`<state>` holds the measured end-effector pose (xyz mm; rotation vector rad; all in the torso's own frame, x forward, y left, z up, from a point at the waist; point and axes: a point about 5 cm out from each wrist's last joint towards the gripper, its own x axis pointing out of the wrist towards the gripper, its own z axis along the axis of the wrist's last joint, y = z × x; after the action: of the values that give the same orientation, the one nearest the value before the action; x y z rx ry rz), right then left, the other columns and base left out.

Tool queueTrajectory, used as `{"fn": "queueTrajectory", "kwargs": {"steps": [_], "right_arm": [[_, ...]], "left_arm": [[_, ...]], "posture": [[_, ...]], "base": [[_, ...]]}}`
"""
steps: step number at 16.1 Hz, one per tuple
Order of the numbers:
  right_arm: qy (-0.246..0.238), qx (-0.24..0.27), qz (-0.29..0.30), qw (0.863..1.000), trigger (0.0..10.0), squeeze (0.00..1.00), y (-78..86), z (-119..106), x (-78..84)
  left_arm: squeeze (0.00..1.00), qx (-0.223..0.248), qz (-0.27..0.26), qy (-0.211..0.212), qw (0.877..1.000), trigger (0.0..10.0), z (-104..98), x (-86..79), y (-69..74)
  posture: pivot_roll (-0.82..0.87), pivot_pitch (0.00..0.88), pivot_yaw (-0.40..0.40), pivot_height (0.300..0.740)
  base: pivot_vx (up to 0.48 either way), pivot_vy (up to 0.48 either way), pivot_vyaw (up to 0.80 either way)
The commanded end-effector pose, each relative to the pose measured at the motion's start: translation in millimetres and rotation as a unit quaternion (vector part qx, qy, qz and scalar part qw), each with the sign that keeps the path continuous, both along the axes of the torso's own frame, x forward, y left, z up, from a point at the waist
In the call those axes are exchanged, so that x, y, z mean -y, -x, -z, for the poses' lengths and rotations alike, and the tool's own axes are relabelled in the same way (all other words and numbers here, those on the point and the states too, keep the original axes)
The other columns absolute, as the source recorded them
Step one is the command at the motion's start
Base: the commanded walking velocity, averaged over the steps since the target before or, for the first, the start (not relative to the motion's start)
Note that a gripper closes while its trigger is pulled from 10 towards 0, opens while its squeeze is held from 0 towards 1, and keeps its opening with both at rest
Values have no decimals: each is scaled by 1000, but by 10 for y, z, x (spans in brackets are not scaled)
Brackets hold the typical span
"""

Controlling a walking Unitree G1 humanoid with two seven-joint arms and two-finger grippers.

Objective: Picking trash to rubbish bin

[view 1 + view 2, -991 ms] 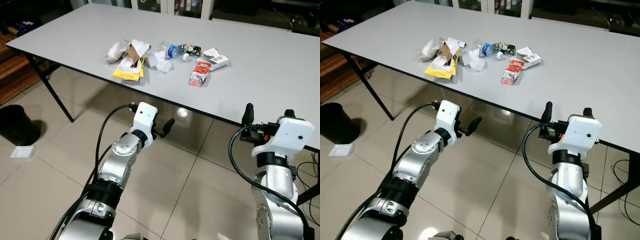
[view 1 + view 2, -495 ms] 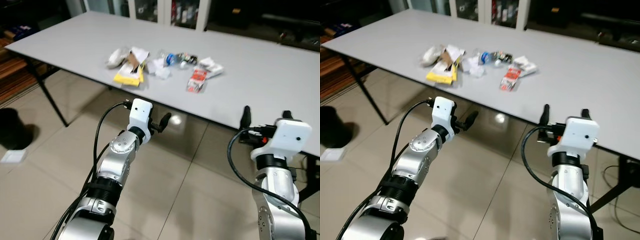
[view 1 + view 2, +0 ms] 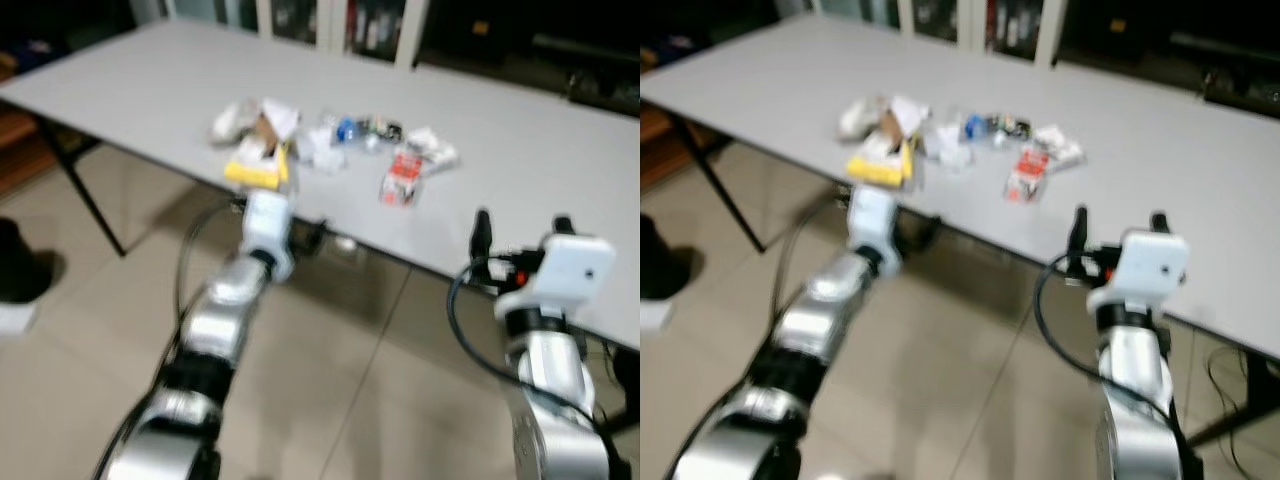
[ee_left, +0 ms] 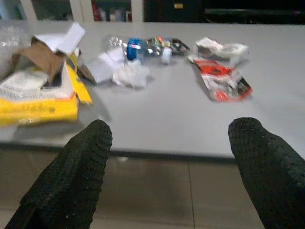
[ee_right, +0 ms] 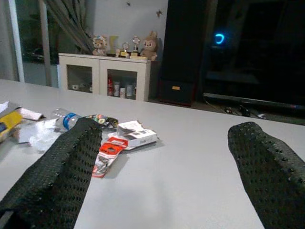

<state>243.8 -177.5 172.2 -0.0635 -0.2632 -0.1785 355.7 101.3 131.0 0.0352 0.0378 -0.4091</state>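
A heap of trash lies on the grey table (image 3: 560, 150): a yellow packet (image 3: 258, 170) with brown card and crumpled paper, a plastic bottle (image 3: 345, 130) with a blue label, a red packet (image 3: 402, 175) and a white box (image 3: 432, 150). My left gripper (image 3: 308, 236) is open at the table's front edge, just below the yellow packet (image 4: 38, 107), holding nothing. My right gripper (image 3: 520, 228) is open and empty over the table's near edge, to the right of the red packet (image 5: 108, 151). The views from the head are blurred.
A dark bin (image 3: 15, 265) stands on the tiled floor at the far left, with a small white object (image 3: 14, 318) beside it. A black table leg (image 3: 85, 195) slants down on the left. Cabinets stand behind the table.
The head camera has shifted and blurred. My left gripper has risen and moved forward to the table's front edge, below the yellow packet. The right gripper has also moved and risen a little.
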Motion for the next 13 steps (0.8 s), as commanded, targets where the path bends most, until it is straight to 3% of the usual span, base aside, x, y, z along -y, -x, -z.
{"fn": "queueTrajectory", "kwargs": {"steps": [1,13], "right_arm": [[6,-3,15,1000,10000,0,36,-12,77],[14,-4,10,1000,10000,0,42,-33,60]], "left_arm": [[0,1,18,7,1000,10000,-9,140,13],[0,-5,15,-5,1000,10000,43,133,18]], "posture": [[146,61,-13,740],[140,67,-18,740]], "base": [[394,0,0],[403,0,0]]}}
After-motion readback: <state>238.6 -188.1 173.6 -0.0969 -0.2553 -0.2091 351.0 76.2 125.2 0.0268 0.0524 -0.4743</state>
